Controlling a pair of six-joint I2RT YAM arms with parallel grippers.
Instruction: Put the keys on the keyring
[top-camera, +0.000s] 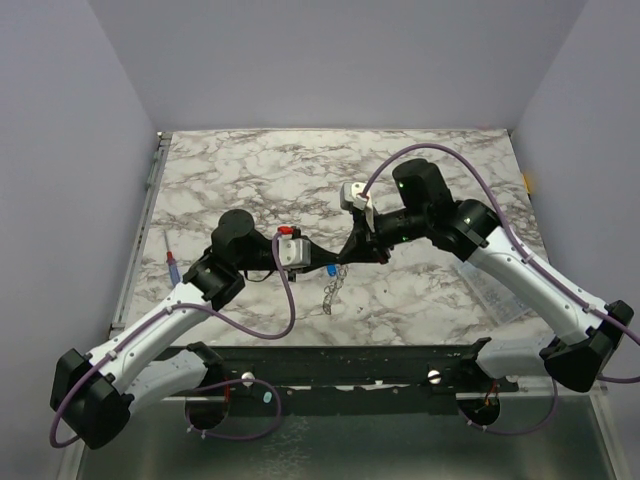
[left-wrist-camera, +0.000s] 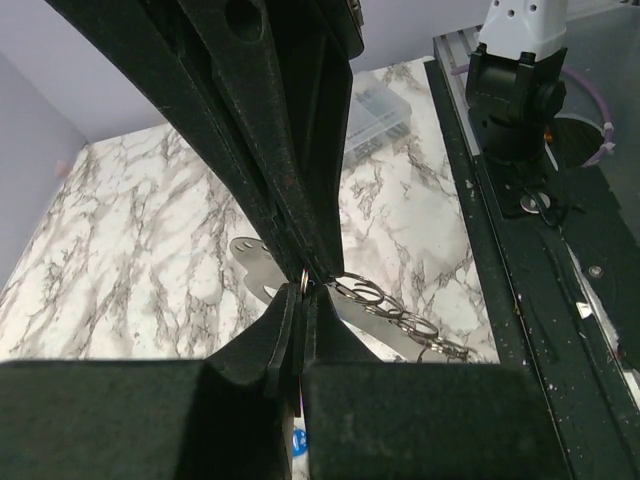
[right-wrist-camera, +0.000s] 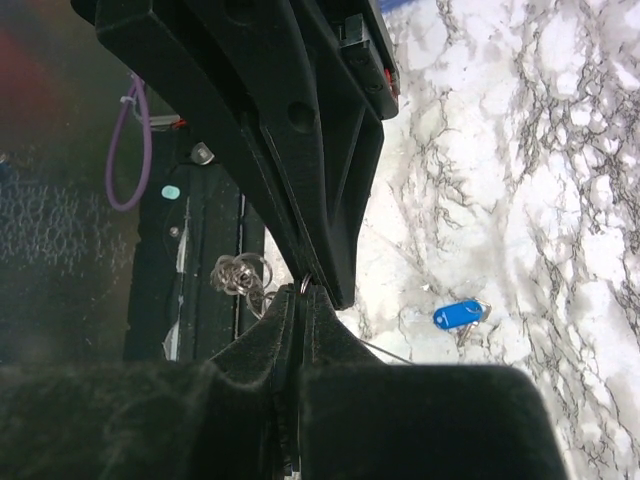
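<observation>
My two grippers meet tip to tip over the middle of the marble table. The left gripper (top-camera: 330, 263) and the right gripper (top-camera: 345, 258) are both shut on the thin silvery keyring (left-wrist-camera: 303, 282), pinched edge-on between the two pairs of fingertips. Its chain of small rings (left-wrist-camera: 400, 320) trails off to the side and hangs down toward the table (top-camera: 333, 295). A blue-headed key (right-wrist-camera: 458, 315) lies on the marble just beneath the grippers (top-camera: 330, 271). A flat silvery key (left-wrist-camera: 252, 266) shows behind the left fingertips. In the right wrist view the keyring (right-wrist-camera: 303, 286) sits in my right gripper (right-wrist-camera: 303, 290).
A blue-and-red screwdriver (top-camera: 172, 262) lies by the table's left edge. A clear plastic box (left-wrist-camera: 375, 125) sits to the right on the marble. The black mounting rail (top-camera: 350, 365) runs along the near edge, with purple cables (top-camera: 285, 310) looping from the arms.
</observation>
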